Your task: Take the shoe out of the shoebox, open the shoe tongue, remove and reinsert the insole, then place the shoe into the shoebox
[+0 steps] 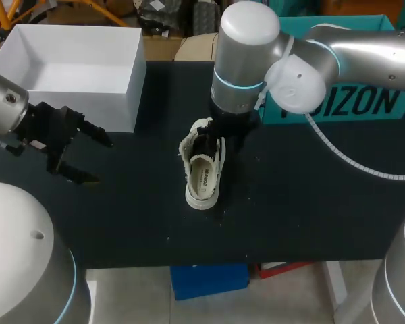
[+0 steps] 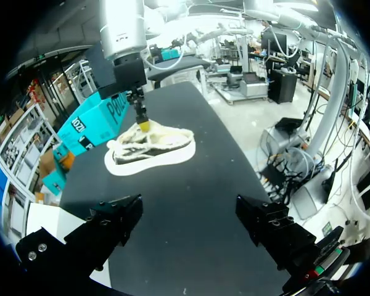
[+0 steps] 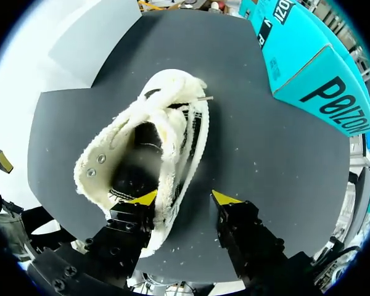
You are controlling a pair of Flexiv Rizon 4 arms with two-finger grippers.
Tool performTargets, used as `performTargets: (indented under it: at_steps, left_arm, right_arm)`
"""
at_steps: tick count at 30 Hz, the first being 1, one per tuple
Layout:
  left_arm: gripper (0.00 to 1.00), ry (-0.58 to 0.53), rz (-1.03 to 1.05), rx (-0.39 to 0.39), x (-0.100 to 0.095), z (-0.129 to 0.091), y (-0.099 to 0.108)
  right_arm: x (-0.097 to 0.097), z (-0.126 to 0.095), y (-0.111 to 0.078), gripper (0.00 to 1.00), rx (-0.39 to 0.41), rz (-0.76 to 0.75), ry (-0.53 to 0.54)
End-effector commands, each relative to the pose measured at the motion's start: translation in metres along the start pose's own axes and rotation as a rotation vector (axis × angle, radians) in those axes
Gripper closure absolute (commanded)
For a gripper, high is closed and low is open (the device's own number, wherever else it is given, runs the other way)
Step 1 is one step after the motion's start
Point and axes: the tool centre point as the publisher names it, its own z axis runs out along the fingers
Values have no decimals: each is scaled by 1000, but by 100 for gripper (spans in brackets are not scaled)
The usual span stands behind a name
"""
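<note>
The shoe (image 1: 202, 162) lies out of the box near the middle of the black table (image 1: 297, 216). There is open tabletop on every side of it, and the widest stretches run toward our right edge and toward our left. The white shoebox (image 1: 115, 108) stands open at the far left corner, well apart from the shoe. A teal box (image 1: 364, 101) sits along the far edge on our right.

Our left gripper (image 1: 98, 160) hangs just in front of the shoebox's near wall, jaws spread wide over bare table. Our right gripper (image 3: 185, 198) stands over the shoe with its jaws apart, straddling one side wall. One yellow fingertip (image 3: 143, 198) is inside the opening and the other is outside, clear of the sole.

From above, the right arm's wrist hides part of that gripper. In the right wrist view the shoe's inside is too dark to read. The head view shows the insole (image 1: 204, 181) lying flat inside.

The shoe is cream, with fuzzy frayed edges, small metal eyelets and a smooth pale sole. The table is matte with pale specks, and the shoebox is plain smooth card.
</note>
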Motion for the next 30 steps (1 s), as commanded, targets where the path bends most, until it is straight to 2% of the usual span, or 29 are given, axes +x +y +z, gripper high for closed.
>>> performTargets:
  at_steps: [1,11,28,29,30]
  left_arm:
    - [0,-1,0,-4,1,1,0]
    - [0,-1,0,-4,1,1,0]
    - [0,-1,0,-4,1,1,0]
    - [0,-1,0,-4,1,1,0]
    - [0,-1,0,-4,1,1,0]
  right_arm:
    - [1,12,2,50,6,2,9]
    - [4,28,2,49,1,-1,33]
    - [3,48,5,52,26,8,3]
    - [4,50,4,55,29,10,-1]
    - [5,51,4,94,35,12,-10]
